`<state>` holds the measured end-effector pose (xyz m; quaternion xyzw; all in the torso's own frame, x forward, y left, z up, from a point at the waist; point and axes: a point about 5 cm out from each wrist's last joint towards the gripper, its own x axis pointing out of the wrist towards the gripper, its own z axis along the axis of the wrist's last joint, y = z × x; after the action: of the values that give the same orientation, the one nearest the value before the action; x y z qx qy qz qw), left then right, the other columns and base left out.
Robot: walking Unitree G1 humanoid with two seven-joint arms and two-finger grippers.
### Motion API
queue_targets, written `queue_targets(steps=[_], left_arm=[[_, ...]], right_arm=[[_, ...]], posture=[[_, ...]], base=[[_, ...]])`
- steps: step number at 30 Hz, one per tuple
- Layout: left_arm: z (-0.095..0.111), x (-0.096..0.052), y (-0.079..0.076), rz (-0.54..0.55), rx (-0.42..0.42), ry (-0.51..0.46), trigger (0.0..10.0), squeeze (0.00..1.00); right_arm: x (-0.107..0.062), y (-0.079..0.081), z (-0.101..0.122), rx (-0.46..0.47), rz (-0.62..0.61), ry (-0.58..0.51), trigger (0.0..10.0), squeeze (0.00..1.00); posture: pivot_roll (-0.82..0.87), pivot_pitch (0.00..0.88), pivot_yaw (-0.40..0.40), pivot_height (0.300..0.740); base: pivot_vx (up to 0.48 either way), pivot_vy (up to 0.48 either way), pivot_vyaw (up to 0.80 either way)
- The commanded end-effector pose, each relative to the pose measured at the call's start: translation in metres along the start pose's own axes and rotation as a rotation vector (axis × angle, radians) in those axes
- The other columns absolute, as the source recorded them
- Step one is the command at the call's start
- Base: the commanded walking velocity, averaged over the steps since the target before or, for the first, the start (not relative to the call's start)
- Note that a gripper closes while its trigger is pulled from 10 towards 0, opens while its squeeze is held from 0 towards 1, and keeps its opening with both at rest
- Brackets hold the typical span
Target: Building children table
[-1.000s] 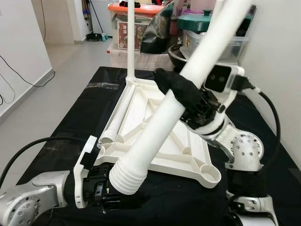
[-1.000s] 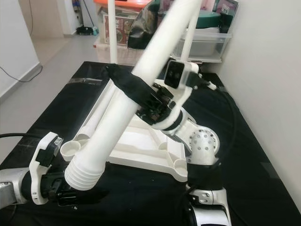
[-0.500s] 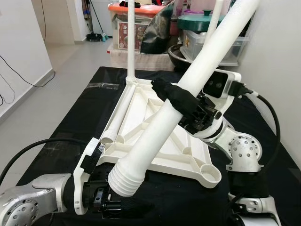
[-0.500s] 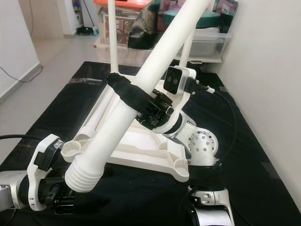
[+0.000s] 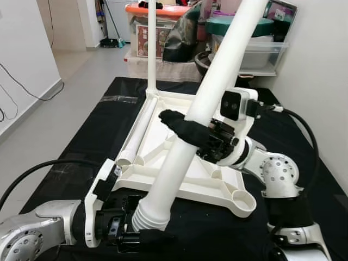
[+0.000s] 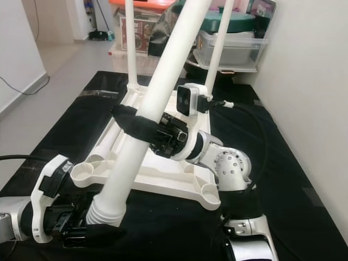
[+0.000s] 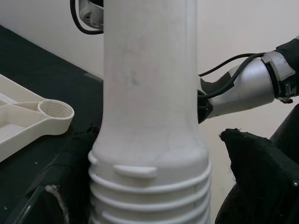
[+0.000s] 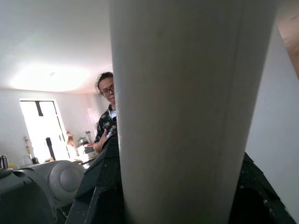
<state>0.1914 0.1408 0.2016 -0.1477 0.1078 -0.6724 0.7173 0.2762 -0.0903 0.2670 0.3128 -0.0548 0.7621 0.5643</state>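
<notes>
Midway up the steeply tilted white table leg [image 5: 204, 103], the right gripper [image 5: 190, 132] is clamped around it, while the left gripper [image 5: 142, 232] is open around its ribbed threaded end [image 7: 149, 186] low over the black cloth [image 5: 81, 147]. Just beyond lies the upturned white tabletop [image 5: 179, 136], with two legs already standing at its far corners. From the right wrist, a person [image 8: 106, 116] shows behind the leg. Nearest the threaded end is an empty corner socket [image 6: 82, 172].

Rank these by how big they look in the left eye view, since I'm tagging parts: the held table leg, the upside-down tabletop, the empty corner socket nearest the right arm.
1. tabletop, widest spread
2. held table leg, long, but near the camera, so unsure against the tabletop
3. corner socket, clearly smallest
</notes>
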Motion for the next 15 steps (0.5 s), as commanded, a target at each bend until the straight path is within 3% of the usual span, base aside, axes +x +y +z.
queue_targets(steps=[1, 10, 11, 12, 13, 15], left_arm=[[-0.003, 0.001, 0.001, 0.001, -0.007, 0.017, 10.0, 0.00], [-0.012, 0.005, 0.001, -0.024, -0.023, 0.042, 10.0, 0.00], [-0.013, 0.005, 0.002, -0.023, -0.024, 0.045, 5.0, 0.00], [-0.013, 0.005, 0.002, -0.023, -0.024, 0.045, 5.0, 0.00], [-0.014, 0.005, 0.003, -0.017, -0.023, 0.053, 0.0, 0.00], [-0.016, 0.006, 0.005, -0.017, -0.028, 0.053, 0.0, 0.00]], right_arm=[[0.004, 0.003, -0.002, -0.003, 0.021, 0.021, 0.0, 0.00], [0.011, 0.006, -0.005, 0.000, 0.058, 0.033, 0.0, 0.00], [0.012, 0.006, -0.005, 0.000, 0.062, 0.035, 0.0, 0.00], [0.012, 0.006, -0.005, 0.000, 0.062, 0.035, 0.0, 0.00], [0.014, 0.007, -0.005, -0.002, 0.069, 0.038, 0.0, 0.00], [0.017, 0.009, -0.004, -0.008, 0.080, 0.041, 0.0, 0.00]], posture=[[0.11, 0.000, -0.090, 0.740], [0.11, 0.000, -0.085, 0.740], [0.11, 0.000, -0.085, 0.740], [0.11, 0.000, -0.085, 0.740], [0.11, 0.000, -0.085, 0.740], [0.10, 0.000, -0.083, 0.740]], base=[[0.000, 0.000, 0.00], [0.000, 0.000, 0.00], [0.000, 0.000, 0.00], [0.000, 0.000, 0.00], [0.000, 0.000, 0.00], [0.000, 0.000, 0.00]])
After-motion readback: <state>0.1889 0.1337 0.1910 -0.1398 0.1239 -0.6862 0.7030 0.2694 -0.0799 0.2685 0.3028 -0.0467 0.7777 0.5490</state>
